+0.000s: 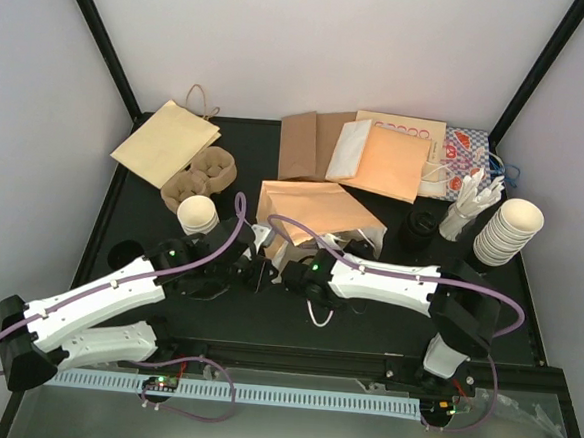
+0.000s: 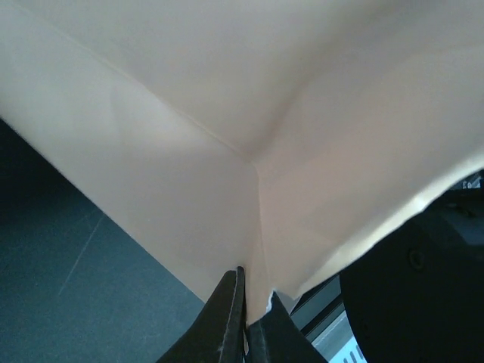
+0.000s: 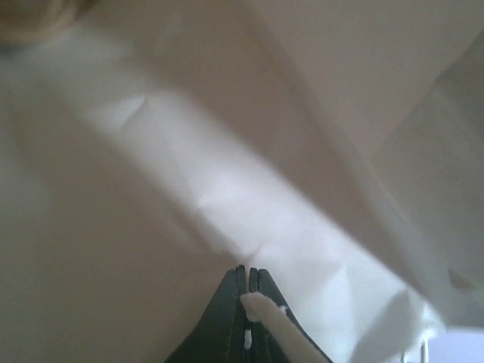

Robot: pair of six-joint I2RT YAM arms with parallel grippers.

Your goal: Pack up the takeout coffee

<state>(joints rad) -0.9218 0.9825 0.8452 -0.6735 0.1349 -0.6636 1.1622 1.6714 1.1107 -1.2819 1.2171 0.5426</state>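
The left gripper [image 2: 243, 306] has its fingers pressed together on the lower edge of the bag [image 1: 313, 205], whose pale paper fills that wrist view. The right gripper [image 3: 248, 291] is pressed together too, right against the bag's paper. A white strip [image 3: 271, 321] runs from between its tips down over one finger. Whether it pinches strip, paper or both I cannot tell. From above, both grippers meet at the near side of the bag, close together at mid-table.

The table [image 1: 247, 151] is black. The bag is just beyond the grippers, its gripped edge held well above the table, tan outside and white at its near end. A flat tan bag [image 1: 165, 142] lies at the back left. More flat bags [image 1: 391, 161] overlap along the back right. A leaning cup stack [image 1: 506, 234] stands at the right edge. The carrier [image 1: 203, 173] sits left of the bag, touching the flat tan bag. A cream cup [image 1: 197, 214] stands just in front of it, open at the top. A dark lump [image 1: 419, 230] sits right of the bag; lids or a lidded cup, I cannot tell. White utensils [image 1: 468, 206] stand beside the cup stack. Where the lidded coffee cups are, I cannot tell.
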